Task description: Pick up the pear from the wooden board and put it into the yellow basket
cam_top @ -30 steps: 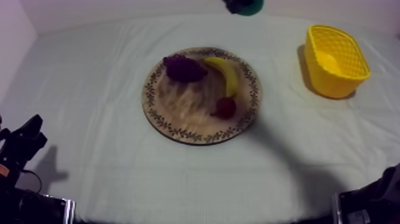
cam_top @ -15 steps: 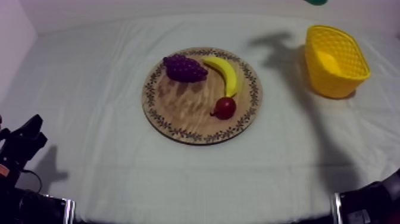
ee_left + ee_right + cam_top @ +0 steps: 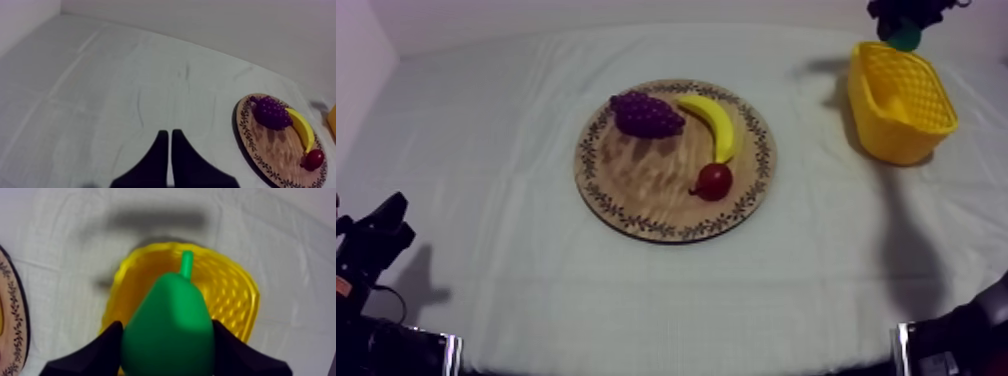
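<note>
While the right jaws clasp the pear (image 3: 167, 330) over the yellow basket (image 3: 234, 295), the left jaws lie pressed together. They hang low over the worktop (image 3: 100, 90).

— Where is the pear (image 3: 907, 40)?
— Up at the table's (image 3: 536, 290) far right corner, a green bit under the right gripper (image 3: 903, 22), just over the far rim of the yellow basket (image 3: 898, 146).
— And the wooden board (image 3: 641, 180)?
— Mid-table, with the grapes (image 3: 646, 114) and banana (image 3: 715, 125) on its far half, the small red fruit (image 3: 714, 181) just beside the banana's near tip.
— The left gripper (image 3: 376, 238)?
— Low at the near left corner, well apart from the board.
</note>
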